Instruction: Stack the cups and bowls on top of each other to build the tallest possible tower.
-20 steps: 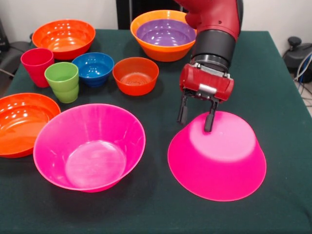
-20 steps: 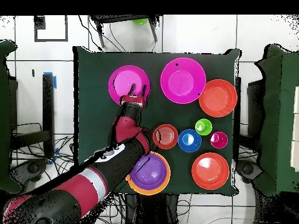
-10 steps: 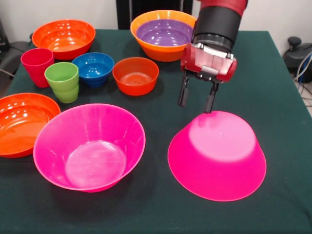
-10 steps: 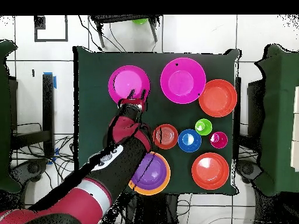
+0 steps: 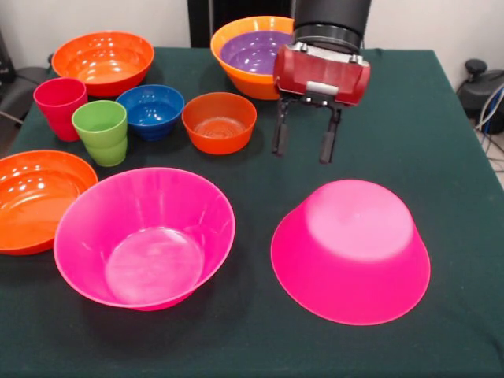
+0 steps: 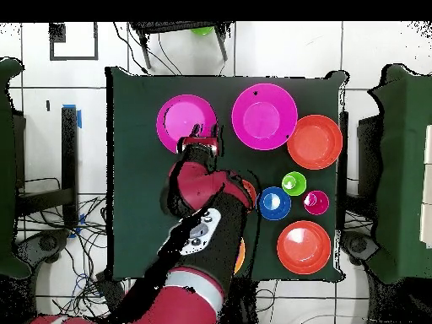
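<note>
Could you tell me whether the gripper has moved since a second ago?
Yes. The gripper, open and empty, has lifted off the upturned pink bowl and shifted toward the small red-orange bowl. The bowl itself has not moved.

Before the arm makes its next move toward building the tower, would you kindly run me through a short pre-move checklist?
1. End effector open and empty: ok.
2. End effector clear of the upturned hot pink bowl, hanging above its edge: ok.
3. Upturned hot pink bowl sits rim down, flat bottom bare, ready as a base: ok.
4. Upright hot pink bowl empty and unobstructed: ok.
5. Purple bowl free to lift from the orange bowl it nests in: cannot tell.
6. Red cup and lime green cup upright: ok.
</note>
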Tool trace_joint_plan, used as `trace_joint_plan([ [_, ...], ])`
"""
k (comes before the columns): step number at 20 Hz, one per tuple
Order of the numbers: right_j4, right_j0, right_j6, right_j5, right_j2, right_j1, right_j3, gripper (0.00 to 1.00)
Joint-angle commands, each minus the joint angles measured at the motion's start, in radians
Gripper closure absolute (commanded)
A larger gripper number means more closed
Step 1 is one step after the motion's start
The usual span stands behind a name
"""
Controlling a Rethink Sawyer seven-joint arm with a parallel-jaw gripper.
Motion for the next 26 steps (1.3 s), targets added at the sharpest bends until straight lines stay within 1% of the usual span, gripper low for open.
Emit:
trace_joint_plan([
  [1, -0.113, -0.102, 0.032, 0.230, 0.277, -0.044, 0.117, 0.00],
  [3, -0.117, -0.141, 0.011, 0.280, 0.296, -0.054, 0.149, 0.00],
  [4, -0.122, -0.150, 0.008, 0.283, 0.298, -0.055, 0.158, 0.00],
  [6, -0.127, -0.188, -0.011, 0.323, 0.319, -0.066, 0.185, 0.00],
  [9, -0.120, -0.225, -0.028, 0.385, 0.326, -0.084, 0.229, 0.00],
  [13, -0.106, -0.265, -0.023, 0.434, 0.336, -0.099, 0.288, 0.00],
  [16, -0.083, -0.265, 0.009, 0.444, 0.341, -0.095, 0.320, 0.00],
  [17, -0.076, -0.275, 0.017, 0.448, 0.350, -0.095, 0.337, 0.00],
  [20, -0.051, -0.257, 0.048, 0.450, 0.353, -0.094, 0.353, 0.00],
  [21, -0.042, -0.262, 0.058, 0.448, 0.359, -0.095, 0.366, 0.00],
  [22, -0.026, -0.249, 0.065, 0.462, 0.363, -0.090, 0.356, 0.00],
  [26, -0.013, -0.235, 0.094, 0.418, 0.364, -0.062, 0.351, 0.00],
])
